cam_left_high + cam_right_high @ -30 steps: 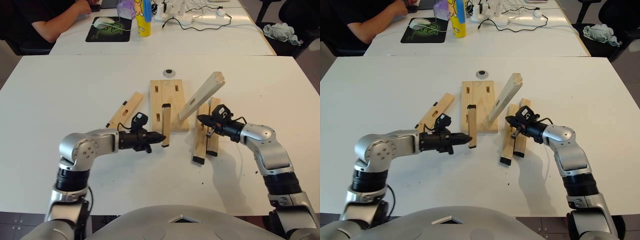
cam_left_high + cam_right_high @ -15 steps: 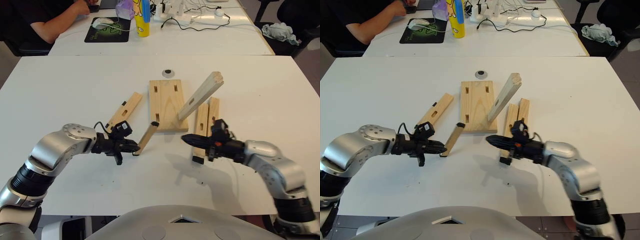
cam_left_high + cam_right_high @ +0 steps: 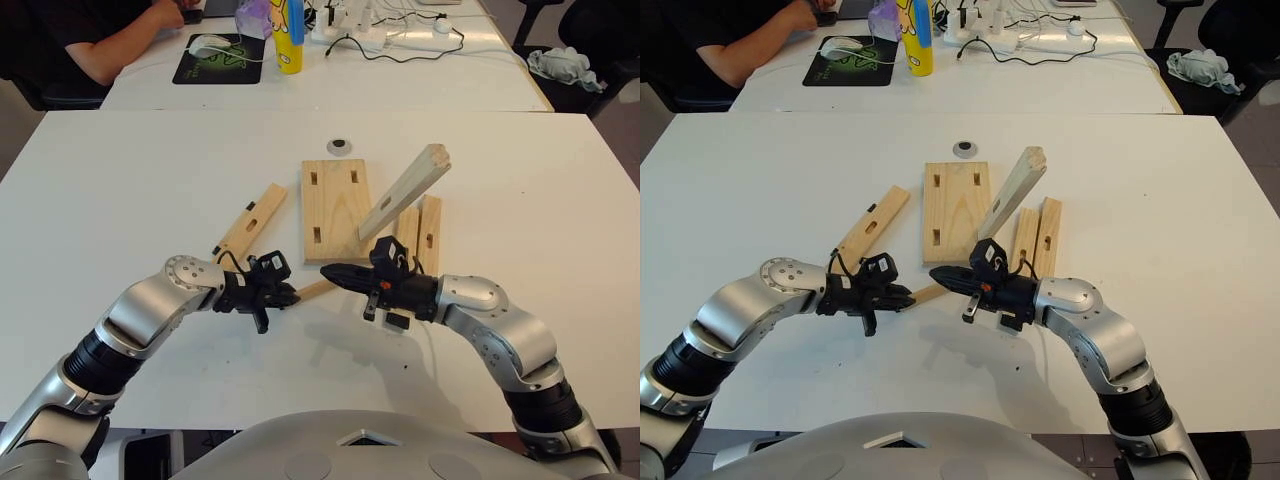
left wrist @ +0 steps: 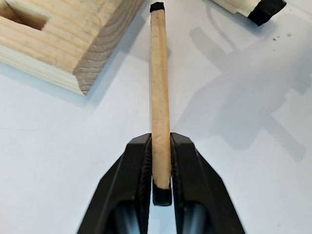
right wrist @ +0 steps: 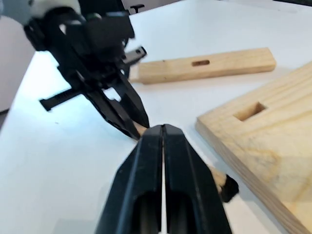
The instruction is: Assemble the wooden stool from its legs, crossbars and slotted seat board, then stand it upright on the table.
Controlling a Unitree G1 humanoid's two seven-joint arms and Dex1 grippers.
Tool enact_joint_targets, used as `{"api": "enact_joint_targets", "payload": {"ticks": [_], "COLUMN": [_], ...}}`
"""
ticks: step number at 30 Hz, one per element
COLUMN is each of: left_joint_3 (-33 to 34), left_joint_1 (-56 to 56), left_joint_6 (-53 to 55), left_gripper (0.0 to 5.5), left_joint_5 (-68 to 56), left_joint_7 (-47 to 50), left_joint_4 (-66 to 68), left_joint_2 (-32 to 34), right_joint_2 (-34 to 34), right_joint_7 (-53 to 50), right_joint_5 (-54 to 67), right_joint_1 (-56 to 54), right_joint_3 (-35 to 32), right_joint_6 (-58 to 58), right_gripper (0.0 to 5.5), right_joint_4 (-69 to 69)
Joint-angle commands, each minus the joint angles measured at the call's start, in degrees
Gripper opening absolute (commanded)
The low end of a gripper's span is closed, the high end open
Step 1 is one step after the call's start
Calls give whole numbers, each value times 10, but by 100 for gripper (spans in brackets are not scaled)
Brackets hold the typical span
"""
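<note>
1. The left claw (image 3: pixel 283 297) is clenched on one black end of the thin pale wooden crossbar with black ends (image 3: pixel 316 290). The bar points from it toward the flat pale wooden seat board with four slots (image 3: pixel 335 195). Its free end is just beside the board's near edge, low over the white bench (image 3: pixel 150 180).
2. The right claw (image 3: pixel 330 270) has its fingers pressed together with nothing between them. Its tip is near the free end of the crossbar.
3. I judge the crossbar to be light and stiff. Held at one end only, it can swing, so a second hold near the free end seems wiser.
4. The seat board looks heavier and should stay in place under a light push.
5. A long wooden leg (image 3: pixel 405 190) stands in the near right slot of the board and may fall if touched. Two flat wooden legs (image 3: pixel 428 228) lie just beside it, and a slotted wooden piece (image 3: pixel 250 220) lies to the left.
6. The bench between both arms gives room for turning the bar, and the bench edges are well apart from the work.
</note>
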Motion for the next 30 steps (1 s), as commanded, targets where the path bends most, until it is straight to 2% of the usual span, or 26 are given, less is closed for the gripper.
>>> {"api": "enact_joint_targets", "payload": {"ticks": [1,6,15,19,26,30], "left_joint_3": [-20,-32,-27,-28,-33,-32], "left_joint_1": [42,69,81,87,93,91], "left_joint_6": [-9,-34,-48,-49,-51,-54], "left_gripper": [41,41,41,41,41,41], "left_joint_5": [42,65,78,82,88,90], "left_joint_7": [28,41,50,44,33,28], "left_joint_4": [11,23,36,36,34,39], "left_joint_2": [-1,-17,-39,-35,-29,-29], "right_joint_2": [-4,6,6,18,39,52], "right_joint_7": [-23,-19,-36,-36,-14,-38], "right_joint_5": [-53,-50,-121,-113,-21,-34], "right_joint_1": [-11,-13,-13,-8,2,-10], "right_joint_3": [10,5,50,40,-14,-7], "right_joint_6": [-31,-36,-55,-54,-14,-17], "right_gripper": [0,0,0,0,0,0], "right_joint_4": [38,45,92,93,56,63]}}
